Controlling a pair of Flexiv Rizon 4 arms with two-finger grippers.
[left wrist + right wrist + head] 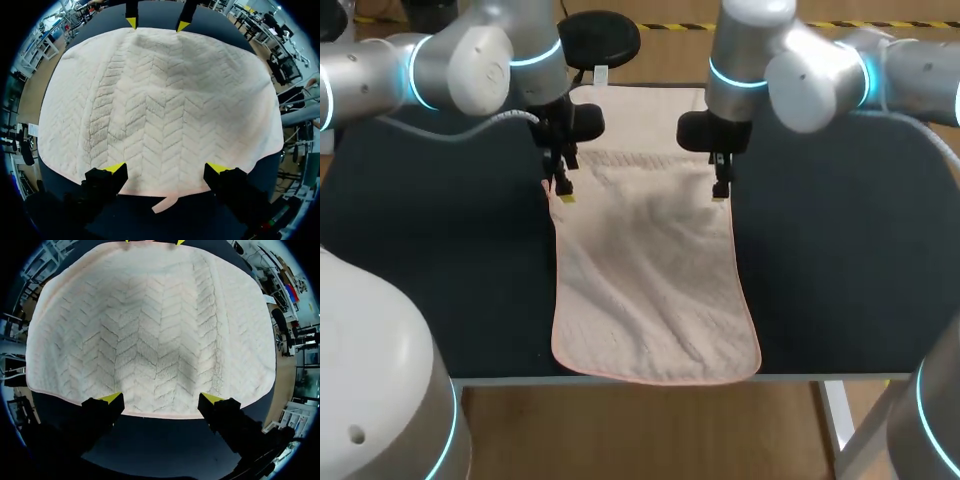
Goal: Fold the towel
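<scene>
A cream towel [650, 290] with a herringbone weave lies flat on the dark table [840, 250], running from the far edge to the near edge. My left gripper [563, 190] hangs open just over the towel's left long edge. My right gripper [720, 188] hangs open over the right long edge, level with it. In the left wrist view the towel [160, 100] spreads ahead of my open left gripper [166, 169], with the right gripper [157, 23] at the far edge. The right wrist view shows the towel [150, 325] ahead of my open right gripper [162, 400]. Neither holds anything.
A small fabric tag [165, 204] sticks out from the towel's edge under my left gripper. Bare dark tabletop lies on both sides of the towel. The towel's near end reaches the table's front edge [660, 378].
</scene>
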